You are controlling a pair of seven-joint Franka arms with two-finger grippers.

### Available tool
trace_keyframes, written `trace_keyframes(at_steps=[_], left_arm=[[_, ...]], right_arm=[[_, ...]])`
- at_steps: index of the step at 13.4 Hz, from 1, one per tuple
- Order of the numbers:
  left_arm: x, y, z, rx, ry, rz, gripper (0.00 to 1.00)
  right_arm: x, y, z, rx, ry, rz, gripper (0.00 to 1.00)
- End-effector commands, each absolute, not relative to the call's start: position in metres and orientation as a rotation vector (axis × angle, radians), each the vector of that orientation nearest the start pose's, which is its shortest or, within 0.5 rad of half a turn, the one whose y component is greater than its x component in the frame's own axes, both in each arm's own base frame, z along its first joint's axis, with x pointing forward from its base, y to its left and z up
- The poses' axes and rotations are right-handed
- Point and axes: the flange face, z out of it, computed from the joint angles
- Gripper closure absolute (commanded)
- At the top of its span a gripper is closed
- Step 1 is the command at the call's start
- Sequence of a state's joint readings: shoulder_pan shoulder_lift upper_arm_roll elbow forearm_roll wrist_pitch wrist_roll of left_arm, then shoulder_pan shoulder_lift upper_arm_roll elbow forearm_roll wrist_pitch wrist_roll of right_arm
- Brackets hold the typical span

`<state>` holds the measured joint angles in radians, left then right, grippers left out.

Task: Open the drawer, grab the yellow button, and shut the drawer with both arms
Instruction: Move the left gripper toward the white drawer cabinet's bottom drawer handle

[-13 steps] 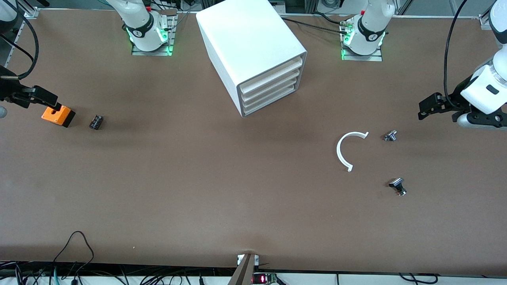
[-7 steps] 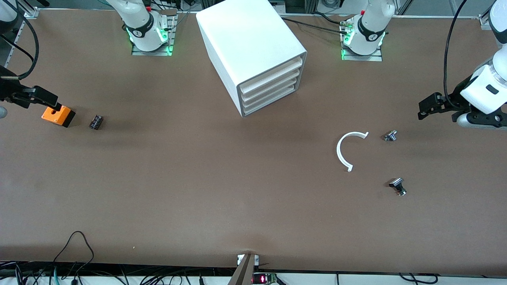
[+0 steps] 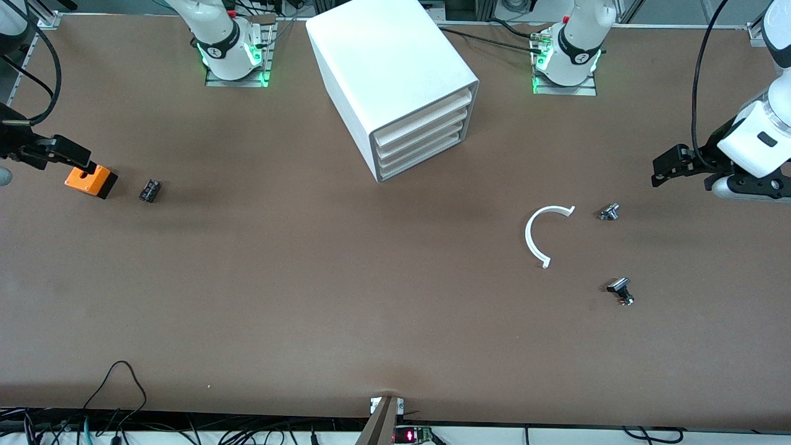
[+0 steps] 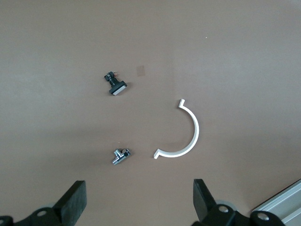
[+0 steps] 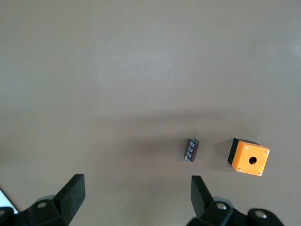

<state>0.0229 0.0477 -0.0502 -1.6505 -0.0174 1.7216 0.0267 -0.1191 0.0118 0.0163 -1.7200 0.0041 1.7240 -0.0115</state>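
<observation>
The white cabinet (image 3: 383, 62) stands mid-table near the arms' bases. Its uppermost drawer (image 3: 426, 117) sits flush with the three below it. The button lies in view near the white C-shaped ring. My left gripper (image 3: 664, 167) hangs open and empty over the left arm's end of the table; in the left wrist view the left gripper (image 4: 139, 202) has bare table between its fingers. My right gripper (image 3: 62, 154) is open over the right arm's end, beside an orange square box (image 3: 91, 180); the right gripper (image 5: 136, 195) holds nothing in the right wrist view.
A white C-shaped ring (image 3: 537, 238) lies toward the left arm's end, with a small silver part (image 3: 609, 212) beside it and a black part (image 3: 620, 290) nearer the camera. A dark cylinder (image 3: 149, 190) lies next to the orange box. Cables run along the table's near edge.
</observation>
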Motion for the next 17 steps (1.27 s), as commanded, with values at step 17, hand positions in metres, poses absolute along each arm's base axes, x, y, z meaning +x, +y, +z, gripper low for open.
trace_keyframes(at_steps=[17], left_arm=[[0.566, -0.119, 0.388, -3.455, 0.129, 0.674, 0.0]], right_arm=[[0.57, -0.057, 0.552, -3.129, 0.122, 0.033, 0.0]])
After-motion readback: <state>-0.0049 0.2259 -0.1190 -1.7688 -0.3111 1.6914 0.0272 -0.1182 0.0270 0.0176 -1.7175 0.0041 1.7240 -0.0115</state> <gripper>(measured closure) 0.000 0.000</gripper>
